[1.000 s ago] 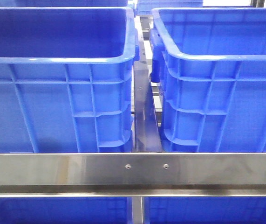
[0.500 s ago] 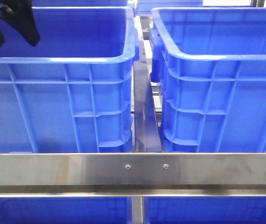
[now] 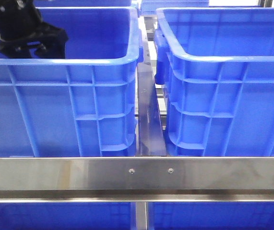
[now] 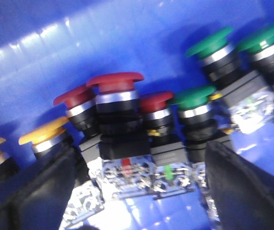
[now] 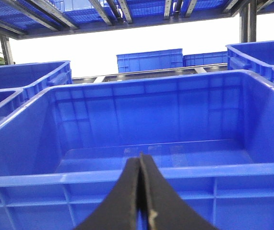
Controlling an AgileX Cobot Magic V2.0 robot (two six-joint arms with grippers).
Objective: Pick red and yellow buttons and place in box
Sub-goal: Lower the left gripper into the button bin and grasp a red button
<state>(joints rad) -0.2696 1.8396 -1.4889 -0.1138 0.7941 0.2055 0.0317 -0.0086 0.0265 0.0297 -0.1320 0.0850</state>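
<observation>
The left gripper (image 4: 137, 191) is hanging inside the left blue crate (image 3: 79, 62) with its jaws spread wide, and a red mushroom-head pushbutton (image 4: 115, 84) is standing right between them, its dark collar and clear contact block sitting in the gap. 2 more red buttons (image 4: 74, 96) are crowding it, 1 touching on each side, and 2 yellow buttons (image 4: 43, 132) are lying just beyond 1 jaw. Green buttons (image 4: 208, 43) are sitting past the other jaw and are no part of the job.

These pieces are looking rigid and fairly light, but top-heavy: a broad smooth cap over a narrow neck and a boxy base. The glossy domed cap is likely to slip out of a pinch (and it gives the jaws no flat face), so the better hold is lower, across the black collar or the squarish block, where the sides are flat and parallel. The neighbours are packed close enough that closing may nudge or drag 1 along.

The right gripper (image 5: 140, 191) is waiting with its jaws pressed together and nothing in them, facing the empty blue box (image 5: 146, 172) just ahead, which is looking like the drop-off.
</observation>
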